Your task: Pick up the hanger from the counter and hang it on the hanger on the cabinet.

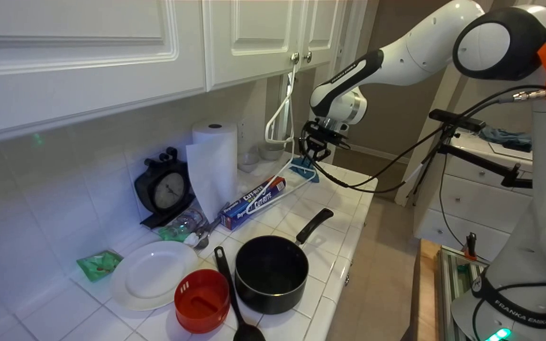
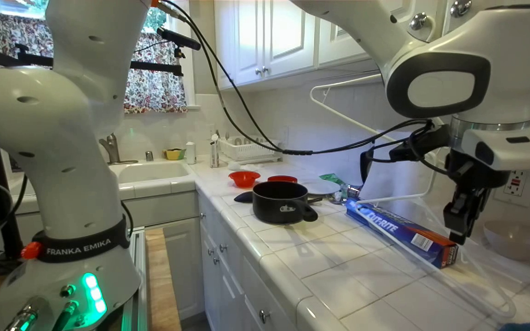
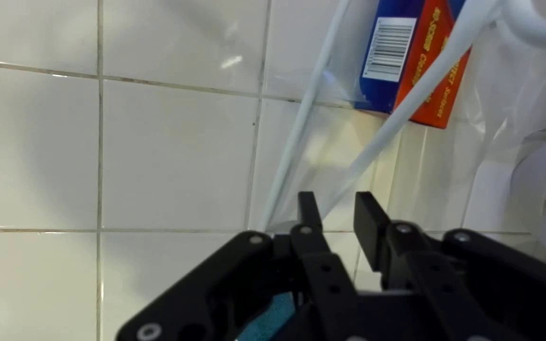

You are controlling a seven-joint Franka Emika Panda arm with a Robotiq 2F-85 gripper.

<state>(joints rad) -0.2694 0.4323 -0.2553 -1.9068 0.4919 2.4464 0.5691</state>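
Wrist view: hanger beyond tool

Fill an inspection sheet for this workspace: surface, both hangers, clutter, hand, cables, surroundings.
Surface: counter of white tile; spills: nothing seen.
Upper hanger: hangs from a cabinet knob.
Lower hanger: appears hung from the upper hanger; counter contact unclear.
Clutter: box, pot, plate, towel roll, blue cloth on the counter.
Hand: narrowly open beside the lower hanger; no grip seen.
Cables: black, sagging in a loop toward the hand.
Surroundings: sink in an exterior view; people: nothing seen.
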